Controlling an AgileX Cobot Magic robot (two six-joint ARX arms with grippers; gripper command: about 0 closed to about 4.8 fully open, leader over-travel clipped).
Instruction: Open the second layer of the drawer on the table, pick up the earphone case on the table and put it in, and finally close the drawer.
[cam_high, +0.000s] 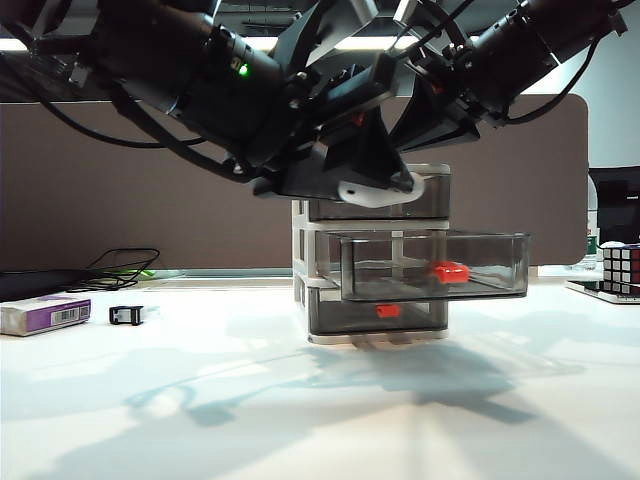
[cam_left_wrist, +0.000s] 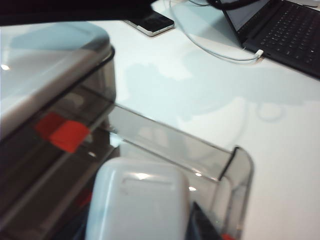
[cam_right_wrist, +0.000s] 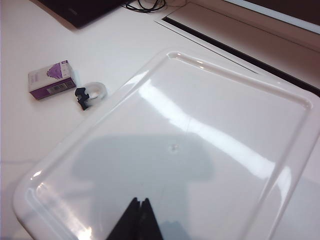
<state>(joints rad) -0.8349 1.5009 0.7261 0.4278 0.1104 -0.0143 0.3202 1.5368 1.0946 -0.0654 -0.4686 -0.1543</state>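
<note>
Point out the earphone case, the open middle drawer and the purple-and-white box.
earphone case (cam_left_wrist: 137, 200), left wrist view, glossy lid.
middle drawer (cam_high: 490, 265), exterior view, front wall.
purple-and-white box (cam_right_wrist: 52, 80), right wrist view, top face.

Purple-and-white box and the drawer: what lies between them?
A small black clip, close to the box; otherwise bare table up to the drawer, in the exterior view.
</note>
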